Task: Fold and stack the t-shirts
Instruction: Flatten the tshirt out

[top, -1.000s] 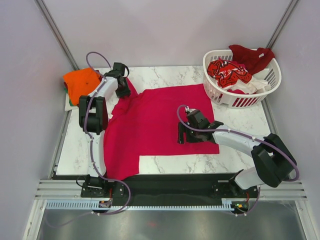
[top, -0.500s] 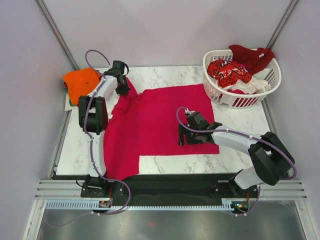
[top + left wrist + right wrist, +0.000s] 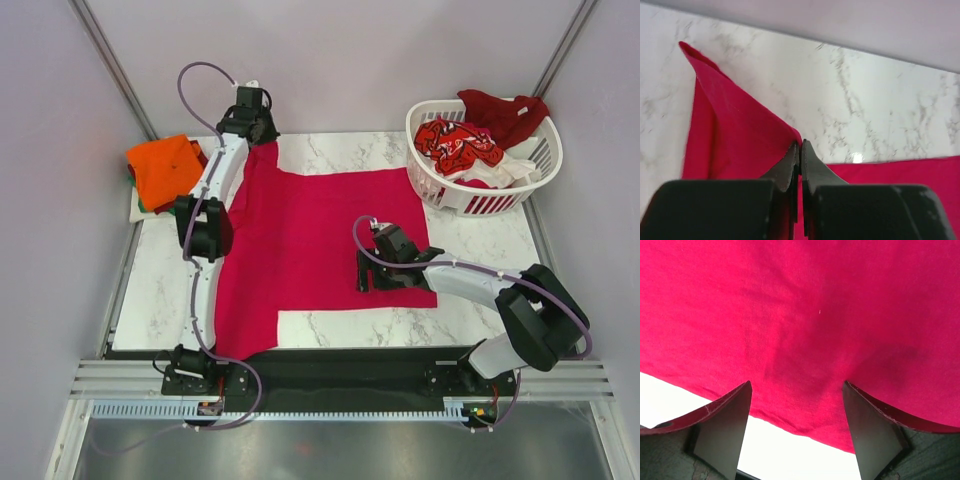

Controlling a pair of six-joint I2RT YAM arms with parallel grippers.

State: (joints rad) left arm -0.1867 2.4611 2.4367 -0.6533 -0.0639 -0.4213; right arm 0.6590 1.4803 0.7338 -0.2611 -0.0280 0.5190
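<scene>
At the far left corner of the worktop (image 3: 330,150), the left gripper (image 3: 800,150) is clenched on a raised fold of the magenta-red t-shirt (image 3: 310,230), apparently its sleeve or shoulder. Only a thin edge of cloth sits between the tips. The rest of the shirt lies spread flat across the middle of the marble. The right gripper (image 3: 796,387) stands spread wide over the shirt's near right hem and grasps nothing. Whether its fingers actually press the cloth down is hard to tell from either view.

That is the main risk. If the hem is not pinned, a pull by the left arm could drag the whole shirt sideways rather than laying the sleeve over, leaving the fold skewed or bunched. The shallow pinch could also slip mid-move and drop the sleeve in a crumpled heap. A lift that goes too high or too far back might carry cloth past the far edge of the worktop.

The folded orange t-shirt (image 3: 165,165) lies just beside the left arm, so a wide swing could knock it askew. The white basket (image 3: 470,200) with the remaining shirts sits well apart at the far right.
</scene>
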